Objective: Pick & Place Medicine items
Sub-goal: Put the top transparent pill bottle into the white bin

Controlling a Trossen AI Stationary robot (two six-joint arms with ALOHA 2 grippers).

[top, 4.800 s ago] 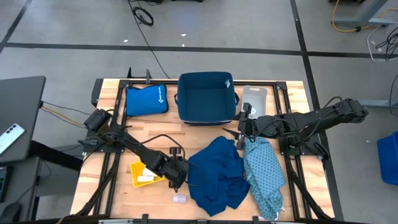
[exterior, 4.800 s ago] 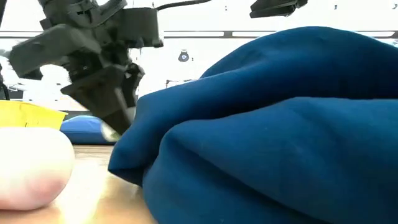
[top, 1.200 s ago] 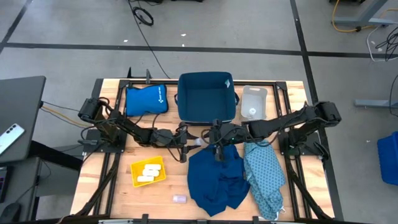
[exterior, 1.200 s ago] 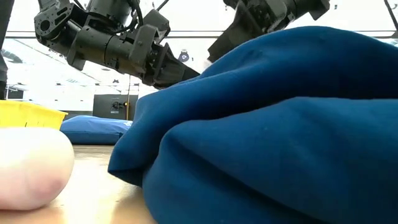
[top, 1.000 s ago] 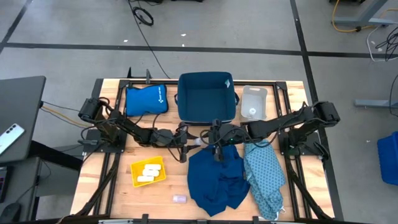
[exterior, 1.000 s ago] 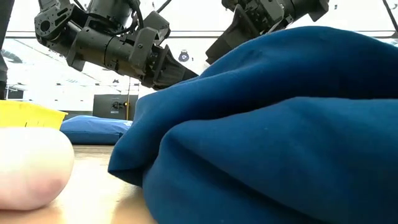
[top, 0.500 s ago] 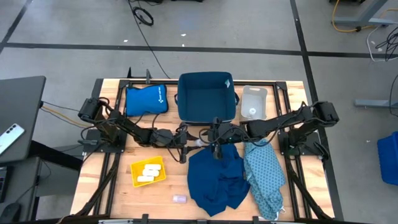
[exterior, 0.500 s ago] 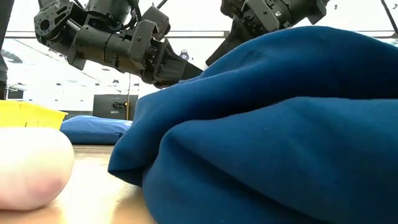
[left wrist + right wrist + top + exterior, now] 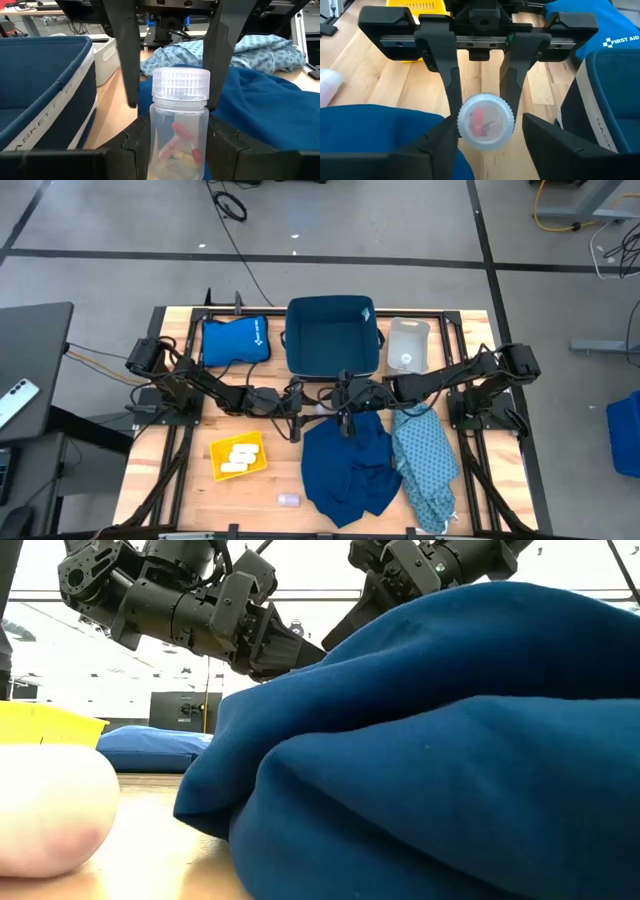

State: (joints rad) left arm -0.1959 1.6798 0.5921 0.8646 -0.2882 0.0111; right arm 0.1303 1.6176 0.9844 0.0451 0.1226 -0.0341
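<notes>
A small clear bottle [image 9: 179,135] with a white ribbed cap and red and pale pills hangs over the table's middle [image 9: 319,408]. My left gripper [image 9: 180,131] is shut on it [image 9: 303,406]. Facing it from the right, my right gripper [image 9: 486,122] is open [image 9: 334,409], with a finger on either side of the cap [image 9: 485,121]. The yellow tray [image 9: 222,469] near the left front holds cream-white packs [image 9: 237,458]. Another small whitish bottle [image 9: 288,500] lies on the table near the front edge. My left gripper pinches the bottle's clear body [image 9: 150,145] between its two fingers, coming level from the table's left. The bottle lies along the fingers, cap toward the table's right, lifted clear. My right gripper's fingers [image 9: 216,75] flank the cap; whether they touch it I cannot tell.
A dark blue cloth [image 9: 345,460] lies heaped just below the grippers, with a patterned light-blue cloth [image 9: 426,465] to its right. At the far edge stand a blue basket [image 9: 296,340], a flat blue pouch [image 9: 234,340] and a clear container [image 9: 408,345].
</notes>
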